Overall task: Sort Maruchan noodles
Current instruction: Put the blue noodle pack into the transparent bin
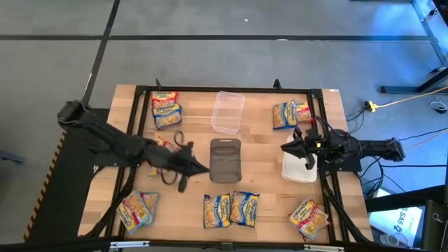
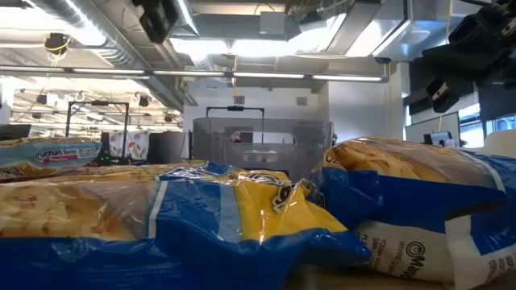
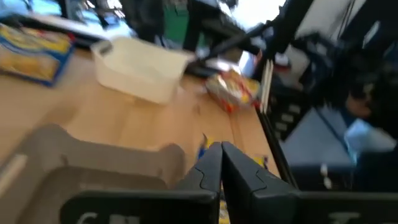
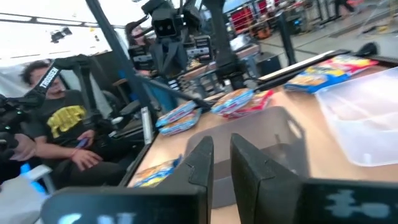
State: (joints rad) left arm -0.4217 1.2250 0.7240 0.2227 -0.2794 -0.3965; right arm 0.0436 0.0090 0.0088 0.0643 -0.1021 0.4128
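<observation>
Several yellow Maruchan packets lie flat on the table: two at the far left (image 1: 166, 108), two at the far right (image 1: 290, 113), two near left (image 1: 138, 208), two near middle (image 1: 231, 209), one near right (image 1: 309, 217), and one (image 1: 162, 145) partly under the left arm. My left gripper (image 1: 201, 168) hovers shut and empty just left of the dark mesh basket (image 1: 225, 159); its wrist view shows the fingers closed (image 3: 221, 171) beside the basket (image 3: 93, 168). My right gripper (image 1: 283, 147) hangs right of the basket, its fingers (image 4: 222, 163) a little apart and empty.
A clear plastic tub (image 1: 227, 112) stands far of the basket, and a white tray (image 1: 299, 170) lies under the right arm. The black frame rail (image 1: 231, 89) runs around the table. Packets fill the low view's foreground (image 2: 242, 217). A seated person (image 4: 62, 124) shows beyond the table's left side.
</observation>
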